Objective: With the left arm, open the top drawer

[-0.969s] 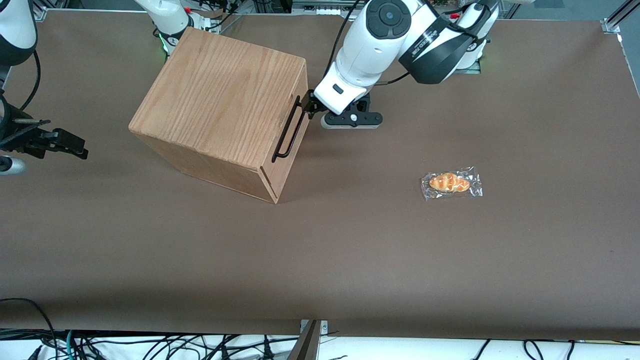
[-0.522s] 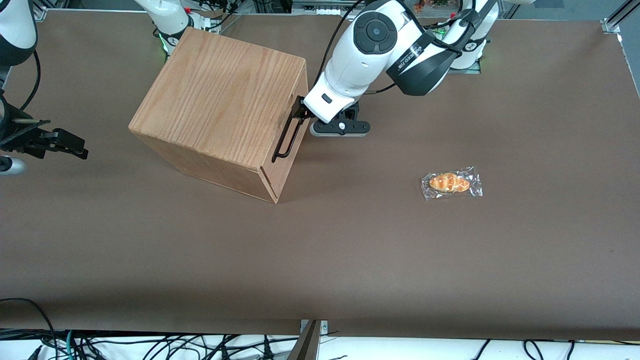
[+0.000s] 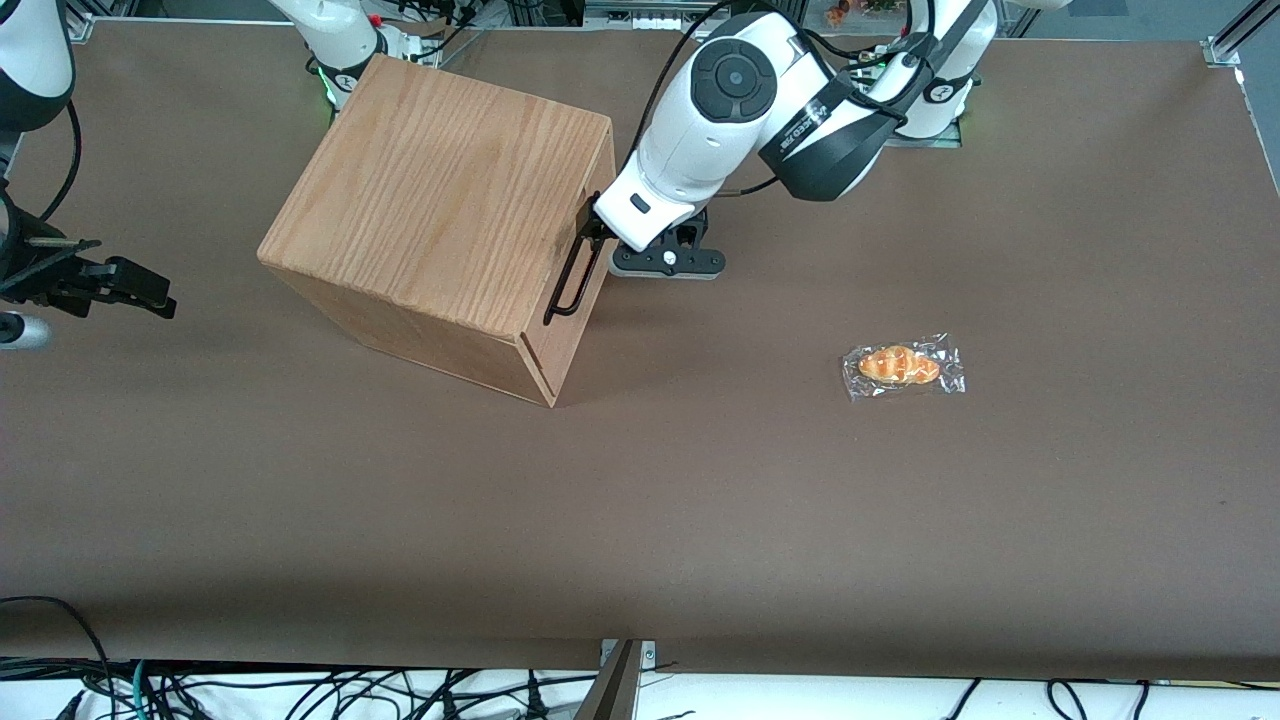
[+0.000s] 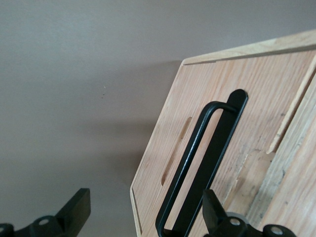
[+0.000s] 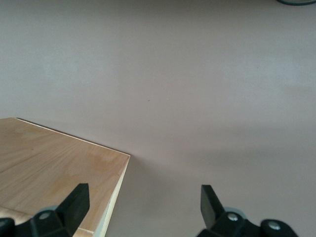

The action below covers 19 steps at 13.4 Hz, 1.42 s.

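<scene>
gripper [image 4: 143, 217] spread astride bar handle [image 4: 202, 163], bare table [image 3: 700, 500] alongside

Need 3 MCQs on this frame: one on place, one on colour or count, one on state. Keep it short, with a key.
1. Where is the left arm's small black two-finger gripper?
A. over the wrapped bread
B. at the long black metal bar handle on the light-oak top drawer's front
C. on the cabinet's top

2. How many clear-wrapped orange bread rolls lie on the brown table?
A. one
B. two
C. three

3. What state is the gripper in?
A. shut on the handle
B. shut on nothing
C. open

Key:
1 B: the front view shows the gripper at the handle's end farther from the front camera.
2 A: only one roll shows, toward the working arm's end of the table.
3 C: the left wrist view shows the fingers wide apart, with the handle bar between them.
</scene>
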### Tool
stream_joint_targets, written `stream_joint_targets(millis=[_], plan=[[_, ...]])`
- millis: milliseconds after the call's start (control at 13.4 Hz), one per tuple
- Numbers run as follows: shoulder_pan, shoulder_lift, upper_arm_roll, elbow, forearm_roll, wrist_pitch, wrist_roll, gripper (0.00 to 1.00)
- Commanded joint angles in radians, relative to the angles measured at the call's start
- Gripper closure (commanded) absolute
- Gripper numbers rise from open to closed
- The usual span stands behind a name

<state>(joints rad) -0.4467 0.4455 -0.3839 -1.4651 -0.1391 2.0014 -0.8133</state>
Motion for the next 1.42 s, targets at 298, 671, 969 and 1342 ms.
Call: stream_joint_targets(millis=[298,671,969,1342], plan=[[-0.015,0.061,0.005,0.049,0.07,0.023,0.039,0.0],[-0.04,0.096,0.006,0.049,0.073,0.06,0.037,0.0],[-0.055,0.11,0.005,0.049,0.108,0.06,0.032,0.0],[-0.064,0.122,0.008,0.049,0.113,0.06,0.032,0.0]])
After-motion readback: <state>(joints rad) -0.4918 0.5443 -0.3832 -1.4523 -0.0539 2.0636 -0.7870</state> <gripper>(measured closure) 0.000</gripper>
